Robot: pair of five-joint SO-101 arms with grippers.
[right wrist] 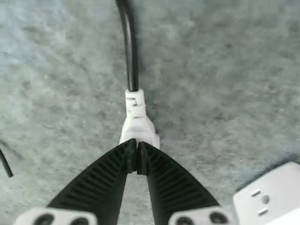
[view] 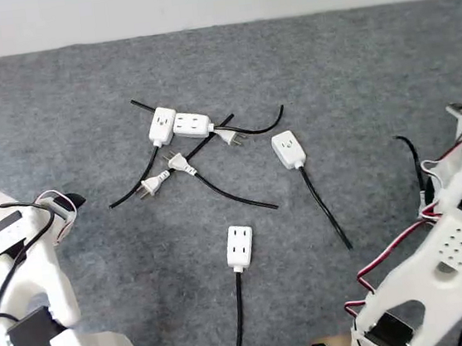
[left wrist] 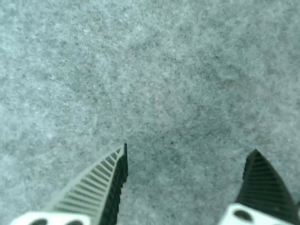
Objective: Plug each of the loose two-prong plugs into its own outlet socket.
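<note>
The left gripper (left wrist: 190, 150) hangs over the bare gray felt surface (left wrist: 150, 70), and its jaws are spread wide apart. The right gripper (right wrist: 136, 157) is near the right edge of the surface. Its jaws are pressed together on the wide end of a white plug (right wrist: 136, 122), with the prongs hidden between them. The plug's black cable (right wrist: 129, 47) runs straight away from the gripper, and a corner socket (right wrist: 272, 197) lies near it.

Toward the far middle of the surface lies a socket pair (view: 184, 126), the two touching. A third socket (view: 288, 149) lies right of the middle, and a fourth socket (view: 239, 247) is closer to the near edge. Three loose plugs (view: 178, 161) lie among crossing cables just beside the pair.
</note>
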